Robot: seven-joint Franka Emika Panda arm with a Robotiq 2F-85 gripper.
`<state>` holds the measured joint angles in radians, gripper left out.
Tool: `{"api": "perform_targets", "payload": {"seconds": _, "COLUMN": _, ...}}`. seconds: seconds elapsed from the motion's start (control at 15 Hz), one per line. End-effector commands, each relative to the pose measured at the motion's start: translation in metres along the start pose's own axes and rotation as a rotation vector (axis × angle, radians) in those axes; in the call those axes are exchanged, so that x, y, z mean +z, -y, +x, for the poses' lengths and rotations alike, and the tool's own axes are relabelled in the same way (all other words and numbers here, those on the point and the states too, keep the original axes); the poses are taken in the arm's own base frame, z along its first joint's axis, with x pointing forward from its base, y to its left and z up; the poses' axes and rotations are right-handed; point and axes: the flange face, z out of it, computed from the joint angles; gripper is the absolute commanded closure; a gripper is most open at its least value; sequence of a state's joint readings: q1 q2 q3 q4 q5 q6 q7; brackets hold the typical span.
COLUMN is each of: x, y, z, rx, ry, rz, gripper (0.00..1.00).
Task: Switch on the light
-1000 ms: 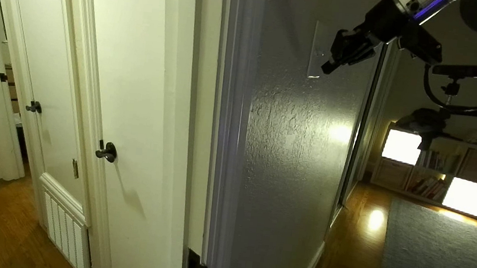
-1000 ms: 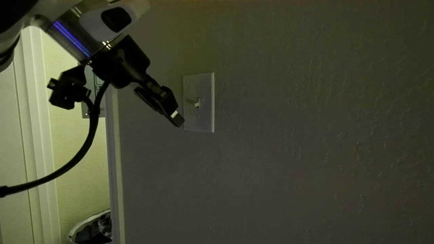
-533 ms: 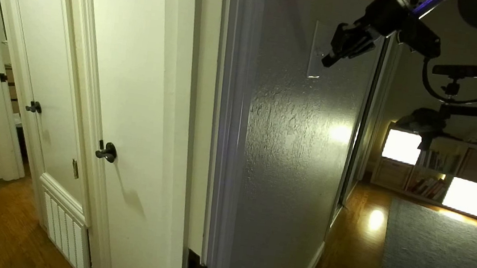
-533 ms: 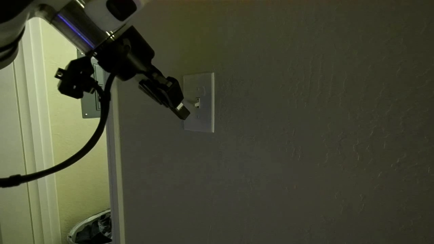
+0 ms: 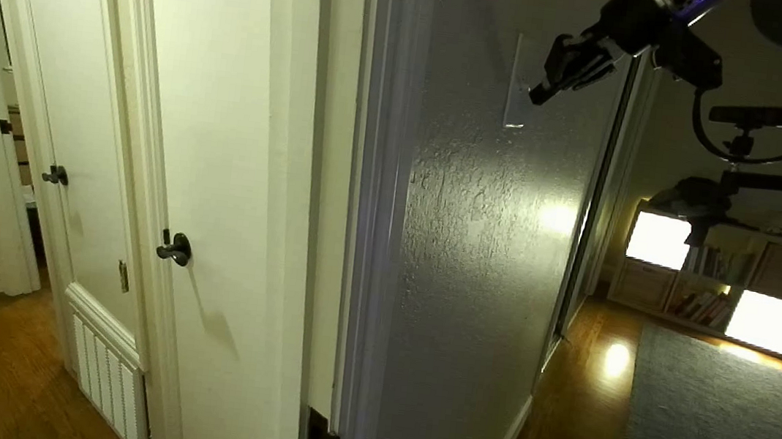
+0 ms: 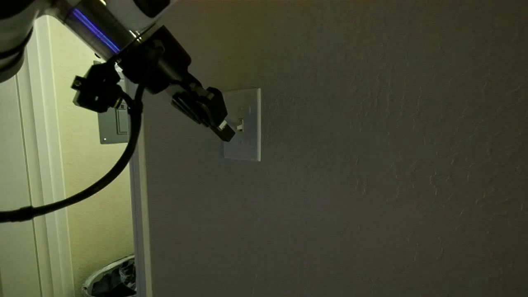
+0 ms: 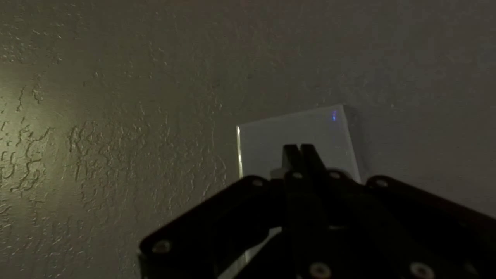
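Wall plate (image 6: pixel 251 128), pale, upright; toggle (image 6: pixel 240 125) at its centre. Gripper (image 7: pixel 299 148), black, clenched, tilted downward, in front of plate.

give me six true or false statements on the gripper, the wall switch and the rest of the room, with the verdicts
1. In an exterior view, the gripper shows in front of part of the pale wall plate. True.
2. The gripper's jaws are spread wide. False: in the wrist view its fingertips are close together.
3. The pale wall plate carries two toggles. False: one toggle shows, near its middle.
4. A grey rug lies on the wooden floor. True.
5. The door handles are bright white. False: the lever handles are dark.
6. In both exterior views, a dark cable hangs in a curve. True.
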<state>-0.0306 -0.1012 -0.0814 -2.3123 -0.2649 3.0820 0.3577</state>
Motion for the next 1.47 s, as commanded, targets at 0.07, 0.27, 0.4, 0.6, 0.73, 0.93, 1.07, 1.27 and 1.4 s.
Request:
{"api": "perform_targets", "payload": {"seconds": 0.07, "x": -0.006, "y": -0.003, "z": 0.005, "rx": -0.009, "ry": -0.014, "rz": -0.009, "gripper": 0.93}}
{"api": "perform_targets", "payload": {"seconds": 0.27, "x": -0.010, "y": -0.006, "z": 0.009, "rx": -0.026, "ry": -0.019, "rz": -0.021, "gripper": 0.94}}
{"api": "perform_targets", "payload": {"seconds": 0.4, "x": -0.013, "y": -0.009, "z": 0.010, "rx": -0.033, "ry": -0.023, "rz": -0.027, "gripper": 0.94}}
{"api": "perform_targets", "payload": {"seconds": 0.6, "x": -0.019, "y": -0.007, "z": 0.007, "rx": -0.032, "ry": -0.019, "rz": -0.022, "gripper": 0.94}}
{"api": "perform_targets", "payload": {"seconds": 0.73, "x": -0.018, "y": -0.004, "z": 0.003, "rx": -0.023, "ry": -0.012, "rz": -0.010, "gripper": 0.94}}
{"api": "perform_targets", "payload": {"seconds": 0.93, "x": -0.011, "y": 0.002, "z": -0.007, "rx": -0.016, "ry": 0.026, "rz": -0.001, "gripper": 0.94}}
{"api": "perform_targets", "payload": {"seconds": 1.07, "x": -0.007, "y": 0.007, "z": -0.012, "rx": -0.016, "ry": 0.044, "rz": 0.006, "gripper": 0.94}}
{"api": "perform_targets", "payload": {"seconds": 1.27, "x": -0.004, "y": 0.004, "z": -0.011, "rx": -0.022, "ry": 0.046, "rz": -0.005, "gripper": 0.94}}
{"api": "perform_targets", "payload": {"seconds": 1.4, "x": -0.003, "y": -0.001, "z": -0.007, "rx": -0.024, "ry": 0.039, "rz": -0.015, "gripper": 0.94}}
